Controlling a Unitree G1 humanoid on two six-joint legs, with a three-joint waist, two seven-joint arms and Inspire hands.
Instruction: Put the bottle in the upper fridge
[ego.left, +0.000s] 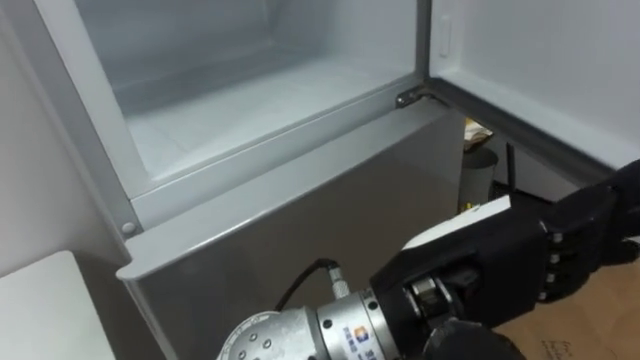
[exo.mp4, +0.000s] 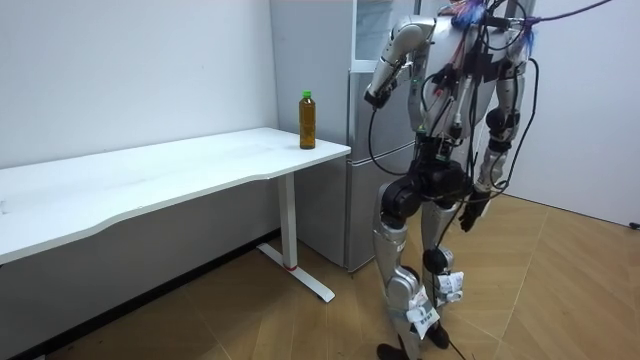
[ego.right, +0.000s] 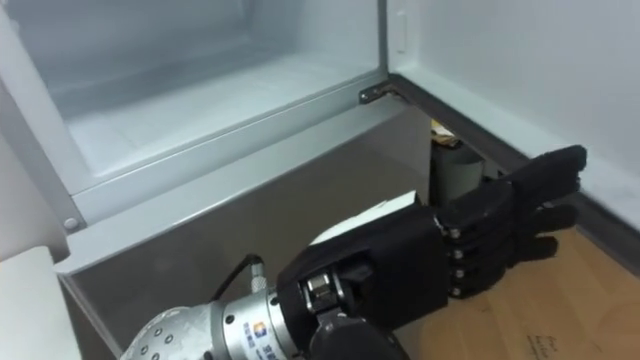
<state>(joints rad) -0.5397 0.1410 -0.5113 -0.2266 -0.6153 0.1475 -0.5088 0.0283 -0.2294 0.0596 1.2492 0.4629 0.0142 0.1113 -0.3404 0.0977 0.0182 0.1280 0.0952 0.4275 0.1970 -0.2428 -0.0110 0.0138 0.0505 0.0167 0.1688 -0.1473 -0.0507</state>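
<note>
Wood floor, pale walls, and a tall grey fridge (exo.mp4: 362, 180) just beside the end of a long white tabletop (exo.mp4: 150, 175): that is where I have the robot, standing upright and facing the fridge.

I start at the fingers (ego.right: 530, 190) of the left hand (ego.right: 430, 260). They are stretched out straight and close together, back of the hand up, and they hold nothing. The hand hovers in front of the closed lower door (ego.left: 300, 220), below the lip of the upper compartment (ego.left: 250, 110), pointing toward the hinge side. That compartment stands open, its white floor and walls bare as far as I can see into it. The upper door (ego.left: 540, 60) is swung wide on the right.

In the room view the right hand (exo.mp4: 469, 215) hangs low at the robot's side, away from everything. It is open.

The bottle (exo.mp4: 307, 120) is not with me yet. It stands upright, amber with a green cap, on the tabletop's corner nearest the fridge, well apart from both hands.

By my reckoning only the opening step is done: the upper fridge is ready to receive. Everything that concerns the bottle itself is left. I have to turn to that tabletop corner, close the fingers round the bottle, carry it across and stand it on the compartment floor.
</note>
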